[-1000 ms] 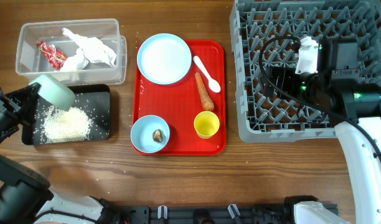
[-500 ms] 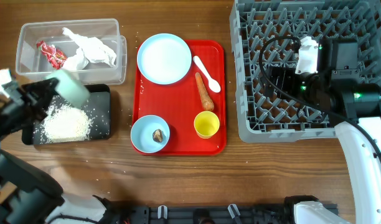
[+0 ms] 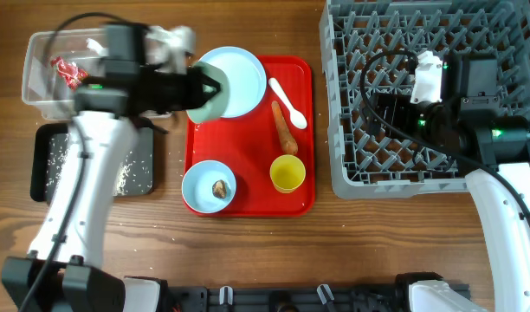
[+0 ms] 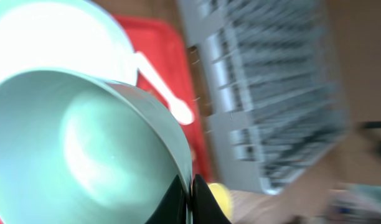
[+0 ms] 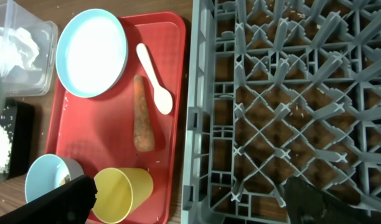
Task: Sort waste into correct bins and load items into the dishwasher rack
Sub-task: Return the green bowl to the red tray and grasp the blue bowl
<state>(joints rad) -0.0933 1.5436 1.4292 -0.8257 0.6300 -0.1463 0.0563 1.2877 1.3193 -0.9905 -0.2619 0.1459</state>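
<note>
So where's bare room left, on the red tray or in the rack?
Red tray: one bare patch, bordered by the plate, blue bowl and carrot; its right side is crowded with spoon, carrot and yellow cup. Rack: left columns are bare; the right arm hangs over the middle and right.

Two bowls: a pale green bowl (image 3: 203, 106) and a light blue bowl (image 3: 198, 181). One plate (image 3: 237, 76), one yellow cup (image 3: 287, 174), one spoon (image 3: 288, 102), one carrot (image 3: 284, 127), one rack (image 3: 378, 184), one red tray (image 3: 248, 149).
</note>
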